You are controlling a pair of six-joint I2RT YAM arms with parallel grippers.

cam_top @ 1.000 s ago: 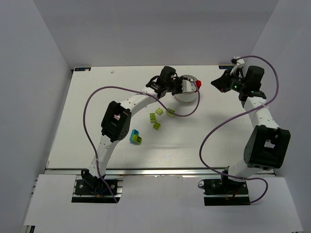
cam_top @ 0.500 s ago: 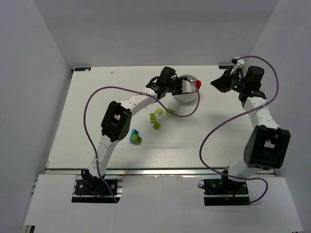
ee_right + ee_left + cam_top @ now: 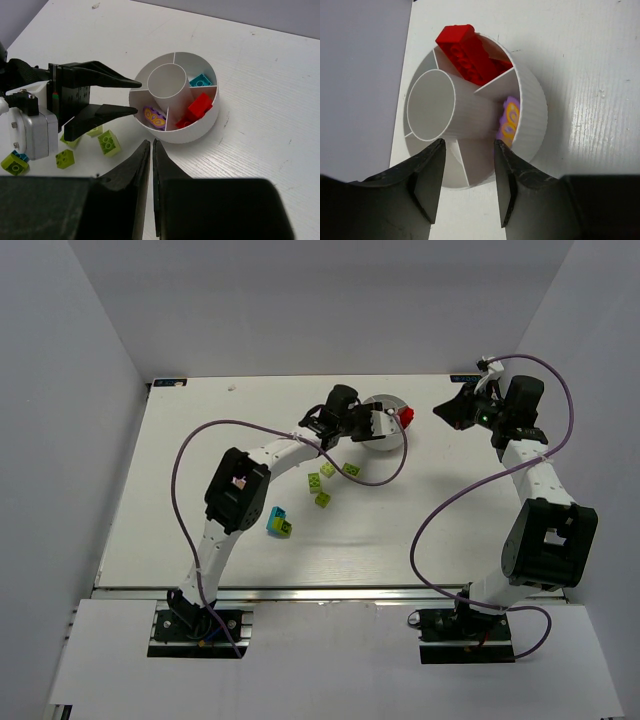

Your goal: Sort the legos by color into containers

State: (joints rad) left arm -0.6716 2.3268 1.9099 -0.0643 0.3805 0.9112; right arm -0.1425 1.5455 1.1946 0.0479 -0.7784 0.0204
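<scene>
The left gripper, part open and empty at the dish rim — purple brick in the wedge just beyond its fingertips — looks done dropping; next, back off to the lime green legos behind it.

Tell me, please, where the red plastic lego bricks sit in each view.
Top external: red bricks upper centre, on the round white plastic dish's right edge.
Left wrist: bricks top centre, in a dish wedge.
Right wrist: bricks right of centre, in a wedge.
Shared landmark: the dish.
</scene>
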